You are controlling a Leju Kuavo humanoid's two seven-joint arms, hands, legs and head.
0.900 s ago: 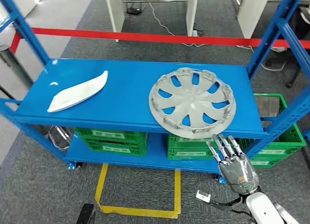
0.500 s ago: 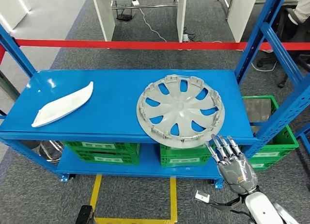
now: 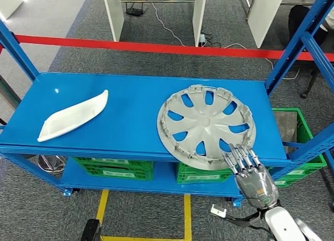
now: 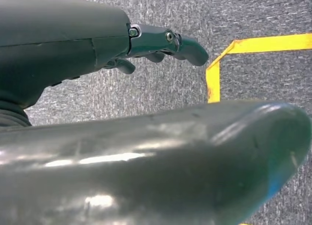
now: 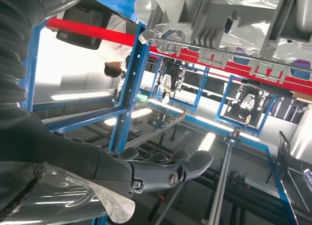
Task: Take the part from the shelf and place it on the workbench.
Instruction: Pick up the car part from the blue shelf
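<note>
- I am at the reaching step: nothing has been lifted yet, and the wheel cover (image 3: 206, 126) lies flat on the top board of the blue shelf (image 3: 130, 103), toward its right end, with its near rim jutting a little past the front edge.
- My right hand (image 3: 249, 176) is raised in front of that edge, palm down as far as I can judge, fingers (image 3: 239, 158) stretched out and apart, their tips at or just above the overhanging rim. It holds nothing. Whether the tips touch the rim I cannot tell.
- In the right wrist view the ribbed upper side of the wheel cover (image 5: 221, 25) shows close by my outstretched fingers (image 5: 173, 172), apart from them, which fits a hand placed above the rim.
- My left hand (image 4: 154, 45) hangs down over the grey carpet by a strip of yellow floor tape (image 4: 235, 54); its fingers look loosely extended and hold nothing.
- A white curved trim piece (image 3: 73, 116) lies at the left end of the same board, well apart from my hand.
- Next, I judge, I need to slide the fingers further over the rim, bring the thumb up underneath and pinch firmly.
- The wheel cover is wide and thin, so a one-edge hold may let it tip or sag as it comes off the board; a slow, level draw toward me seems wise.
</note>
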